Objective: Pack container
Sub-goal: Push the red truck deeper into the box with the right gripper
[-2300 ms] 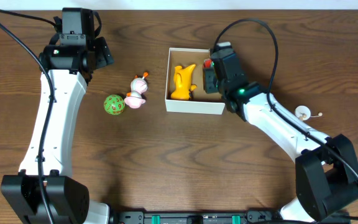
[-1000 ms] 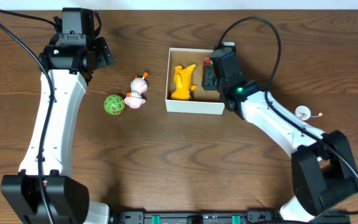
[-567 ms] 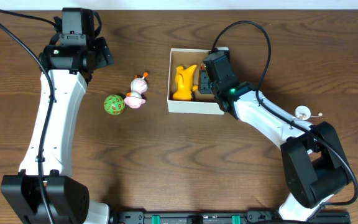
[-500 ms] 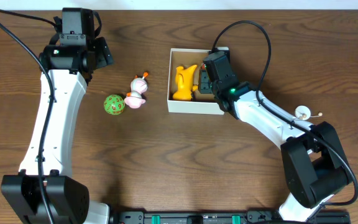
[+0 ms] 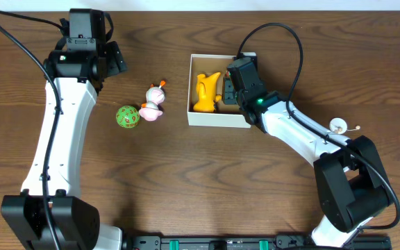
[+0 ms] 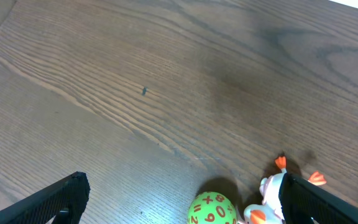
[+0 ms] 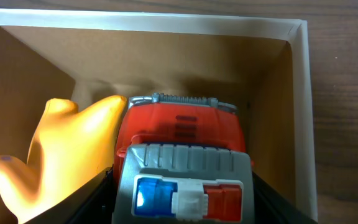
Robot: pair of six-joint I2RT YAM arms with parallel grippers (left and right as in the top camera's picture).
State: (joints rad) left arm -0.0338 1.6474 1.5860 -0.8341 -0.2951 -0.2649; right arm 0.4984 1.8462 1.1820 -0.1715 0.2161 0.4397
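Note:
The container [image 5: 217, 119] is a white box with a brown inside, at the table's middle back; it also shows in the right wrist view [image 7: 166, 23]. A yellow toy [image 5: 205, 92] lies in its left half [image 7: 61, 149]. My right gripper [image 5: 233, 83] is down inside the box's right half, shut on a red toy truck [image 7: 179, 134] with a grey roof and a blue and red light bar. My left gripper [image 5: 114, 60] is open and empty, above the table at back left. A green number ball [image 5: 127, 117] and a white and pink bird toy [image 5: 154, 102] lie left of the box.
A small white round thing [image 5: 338, 126] lies on the table right of the box, beside my right arm. In the left wrist view the green ball [image 6: 213, 210] and the bird toy [image 6: 272, 196] sit between my left fingers' lines, lower down.
My right gripper has moved left and down into the box with the truck over the last two seconds. Nothing has moved in the last half second. The left arm is still.

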